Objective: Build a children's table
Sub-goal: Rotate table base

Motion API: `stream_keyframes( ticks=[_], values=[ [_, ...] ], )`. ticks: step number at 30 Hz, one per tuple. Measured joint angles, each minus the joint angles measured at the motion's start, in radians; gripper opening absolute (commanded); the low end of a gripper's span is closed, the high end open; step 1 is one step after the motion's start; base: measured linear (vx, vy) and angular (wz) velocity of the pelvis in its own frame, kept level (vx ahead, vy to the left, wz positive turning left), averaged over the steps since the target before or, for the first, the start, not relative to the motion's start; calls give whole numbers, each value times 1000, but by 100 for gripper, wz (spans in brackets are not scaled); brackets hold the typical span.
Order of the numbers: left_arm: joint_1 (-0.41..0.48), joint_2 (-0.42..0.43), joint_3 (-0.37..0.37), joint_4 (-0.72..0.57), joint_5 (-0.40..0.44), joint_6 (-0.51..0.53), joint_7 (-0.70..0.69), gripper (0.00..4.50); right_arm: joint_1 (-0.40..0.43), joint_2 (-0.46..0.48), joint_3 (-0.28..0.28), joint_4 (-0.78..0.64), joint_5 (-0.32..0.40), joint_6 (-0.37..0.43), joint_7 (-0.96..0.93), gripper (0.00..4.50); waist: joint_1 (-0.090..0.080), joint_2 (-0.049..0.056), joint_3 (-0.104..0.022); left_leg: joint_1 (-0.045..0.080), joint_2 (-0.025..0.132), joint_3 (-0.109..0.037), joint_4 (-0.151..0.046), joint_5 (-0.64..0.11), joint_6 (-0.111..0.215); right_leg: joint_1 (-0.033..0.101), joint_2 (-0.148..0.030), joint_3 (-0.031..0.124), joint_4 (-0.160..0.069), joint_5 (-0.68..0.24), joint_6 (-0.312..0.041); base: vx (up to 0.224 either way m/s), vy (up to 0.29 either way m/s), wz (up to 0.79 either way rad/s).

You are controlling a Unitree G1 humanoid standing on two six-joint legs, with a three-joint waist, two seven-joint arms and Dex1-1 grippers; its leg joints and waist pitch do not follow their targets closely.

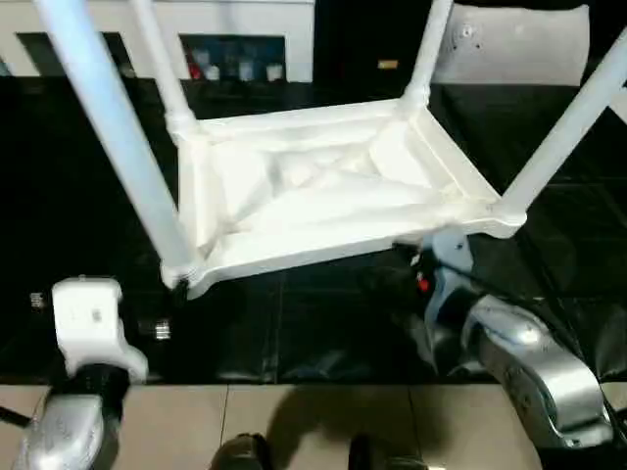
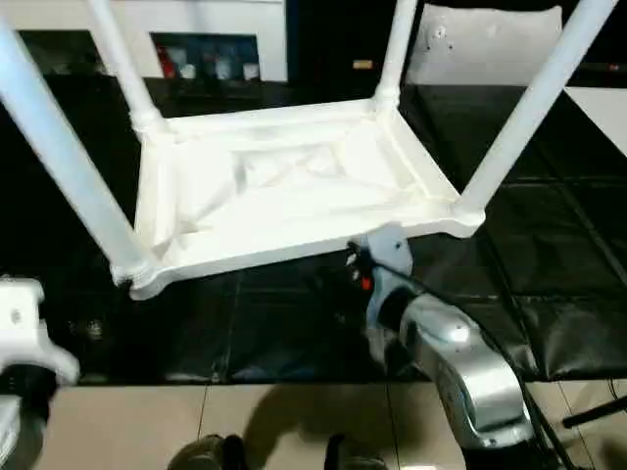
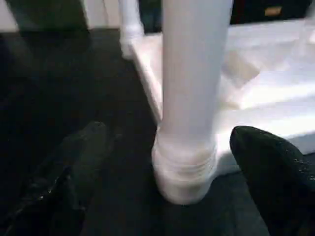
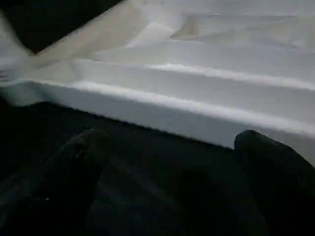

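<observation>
The table (image 1: 323,196) lies upside down on the black mat (image 1: 323,323) in the middle of the frame, ribbed underside up, so the corner sockets face upward for the legs. All four legs stand in their sockets and rise out of the top of the frame; the assembly looks close to done.

The left gripper (image 3: 167,162) hovers above the mat at the near left leg (image 3: 194,73), fingers apart on either side of the leg's threaded base without touching it. That placement suits gripping the leg to tighten it.

The right gripper (image 4: 170,162) hovers just short of the table's near long edge (image 4: 162,115) at lower centre-right, fingers spread and holding nothing, probably ready to steady the top.
</observation>
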Motion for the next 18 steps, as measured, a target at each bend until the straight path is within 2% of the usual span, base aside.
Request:
stream_keyframes(
  ticks=[2, 5, 7, 10, 11, 12, 13, 14, 15, 16, 17, 18],
  values=[
    [-45, 22, -1, 51, -16, -15, -26, 439, 20, -39, 35, -41, 31, 12, 67, 450, -2, 6, 3, -1, 0, -9, -1, 0, 1, 13, -1, -11, -13, 0, 0, 0, 0, 0],
    [-148, 49, 0, 132, -37, -20, -71, 439, 33, -74, 86, -98, 76, 28, 162, 450, -9, 5, 4, 0, -1, -10, 0, 0, 0, 13, -2, -11, -14, 0, 0, 0, 0, 0],
    [-173, 61, 2, 155, -43, -20, -86, 439, 32, -72, 89, -107, 82, 28, 175, 450, -19, 5, 5, 1, -3, -12, 0, 0, 0, 13, -3, -12, -15, 0, 0, 0, 0, 0],
    [-212, 83, 10, 208, -57, -14, -106, 439, 30, -68, 88, -105, 79, 28, 174, 450, -23, 7, 8, 4, -5, -18, 0, 0, 0, 11, -3, -18, -18, 0, 0, 0, 0, 0],
    [-222, 86, 10, 223, -60, -12, -108, 439, 28, -66, 87, -102, 77, 28, 175, 450, -25, 12, 11, 6, -2, -22, -1, -1, 0, 18, -4, -30, -27, 0, 0, 0, 0, 0],
    [-234, 96, 11, 244, -63, -12, -115, 439, 24, -62, 88, -100, 79, 28, 177, 450, -25, 19, 16, 9, 3, -25, -4, -1, 0, 32, -4, -44, -32, -8, 5, 0, 0, 0],
    [-246, 109, 11, 260, -64, -12, -121, 439, 25, -61, 88, -100, 83, 27, 182, 450, -8, 24, 20, 2, 2, -22, -10, 0, 0, 25, -6, -37, 20, -33, -3, -57, -4, -2],
    [-267, 113, 11, 277, -74, -12, -132, 439, 31, -64, 89, -100, 86, 27, 189, 450, 3, 13, 16, 0, -2, -7, -9, 0, 0, 24, -18, -15, 82, -57, -13, -12, -82, 6],
    [-284, 110, 14, 283, -87, -14, -145, 439, 20, -64, 93, -98, 87, 27, 194, 450, 16, -27, 12, 12, -17, 13, -3, -1, -1, 6, -30, 22, 103, -64, 18, -12, -82, 6],
    [-281, 104, 15, 288, -99, -14, -151, 439, 13, -65, 95, -95, 88, 27, 195, 450, 28, -26, 13, 7, -29, -1, 18, -17, -11, 2, -31, 20, 105, -62, 19, 51, -95, -6],
    [-279, 104, 17, 294, -108, -12, -165, 439, 8, -64, 96, -94, 87, 27, 196, 450, 39, -19, 11, 7, -40, -40, 40, -29, -1, 2, -30, 20, 105, -62, 19, 0, 0, 0],
    [-287, 105, 19, 300, -121, -4, -179, 439, 6, -64, 95, -94, 87, 22, 196, 450, 40, -9, 9, 11, -48, -62, 37, -25, -5, 7, -26, 15, 103, -62, 19, 62, -14, -16]
  ],
)
